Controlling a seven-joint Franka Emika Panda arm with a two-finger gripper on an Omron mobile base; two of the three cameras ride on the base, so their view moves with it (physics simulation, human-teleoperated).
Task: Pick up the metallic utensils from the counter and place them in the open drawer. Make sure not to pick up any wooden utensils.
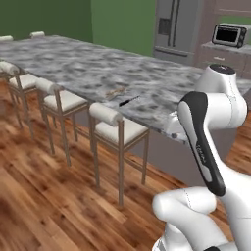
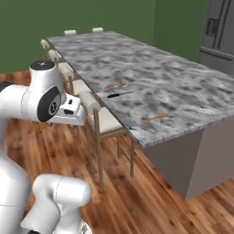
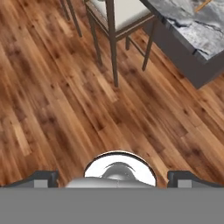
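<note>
I am looking at one large grey-and-white marbled stone island worktop (image 2: 151, 77), which is stretching away from the base in both base views. Along its near long side I am counting three cream-cushioned metal-legged stools (image 1: 117, 128) in the left base view, with the backs of two more showing at the far end. Beneath everything the brown wooden plank floor (image 3: 65, 100) is spreading out.

On the worktop I am counting one knife with a black handle and silver blade (image 2: 119, 95), lying flat near the stool-side edge. Just beyond it one orange-brown wooden utensil (image 2: 115, 85) is lying, with a pale greyish sliver beside it that I cannot identify at this size. A second orange-brown wooden spoon (image 2: 155, 118) is lying near the corner of the worktop, well apart from the knife.

The end effector (image 3: 118, 180) is pointing down at the floor beside the island, off the worktop's corner, so the knife and the other utensils are lying well apart from it, up on the stone. In the hand view its two dark finger tips (image 3: 41, 178) are sitting far apart at the bottom corners, so the end effector is standing wide with nothing between the fingers. A corner of the worktop and one stool are showing at the top of that view.
</note>
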